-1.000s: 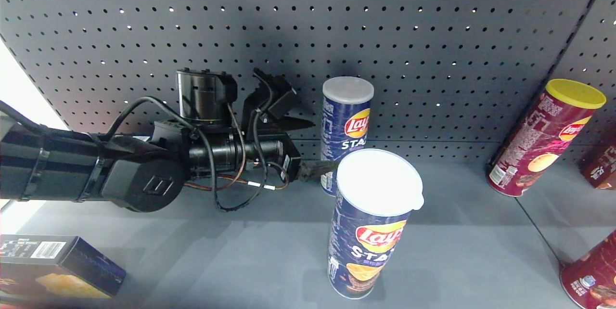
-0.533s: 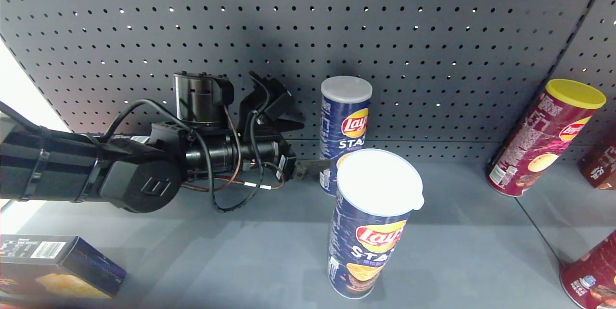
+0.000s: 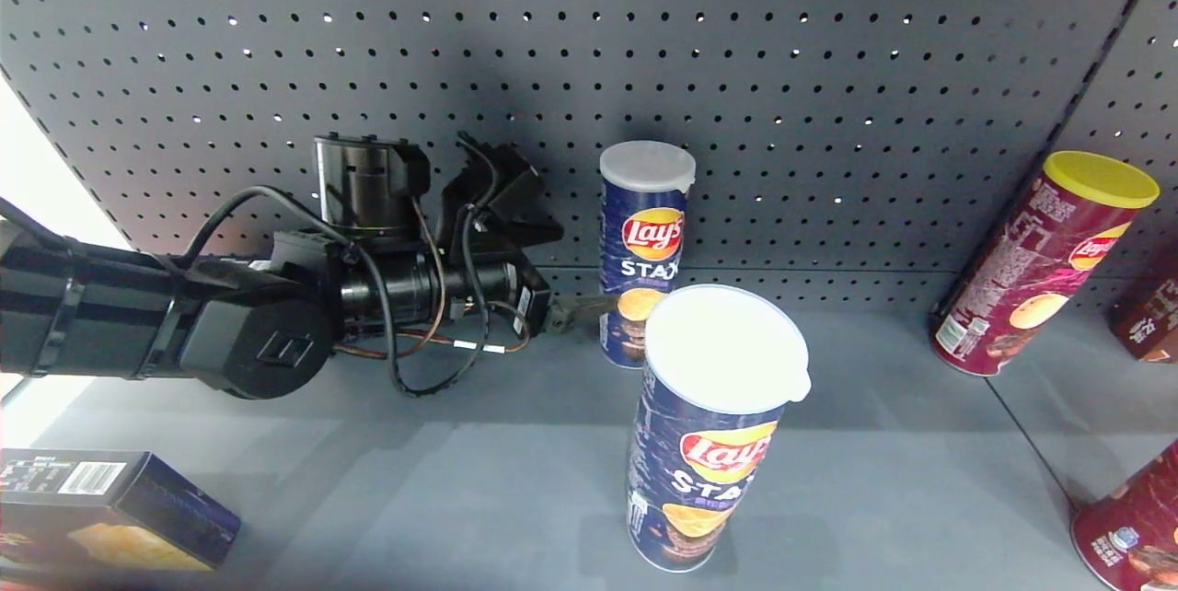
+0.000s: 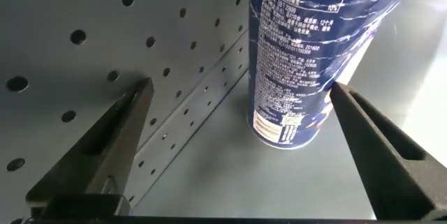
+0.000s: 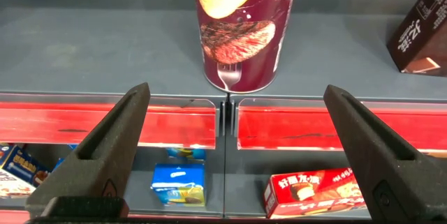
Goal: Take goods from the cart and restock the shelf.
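We are holding our left hand (image 4: pixel 241 88) open, low at the back of the grey metal shelf (image 3: pixel 460 480), with its two black fingers (image 4: pixel 105 154) spread wide. The blue cylindrical chip can with the clear plastic lid (image 3: pixel 642 250) is standing upright just in front of them, close to the grey perforated back panel (image 3: pixel 552 39). A second blue chip can with a white lid (image 3: pixel 699 444) is standing nearer to us, apart from the first. We are holding our right hand (image 5: pixel 237 90) open too, pointing at a dark red chip can (image 5: pixel 244 28).
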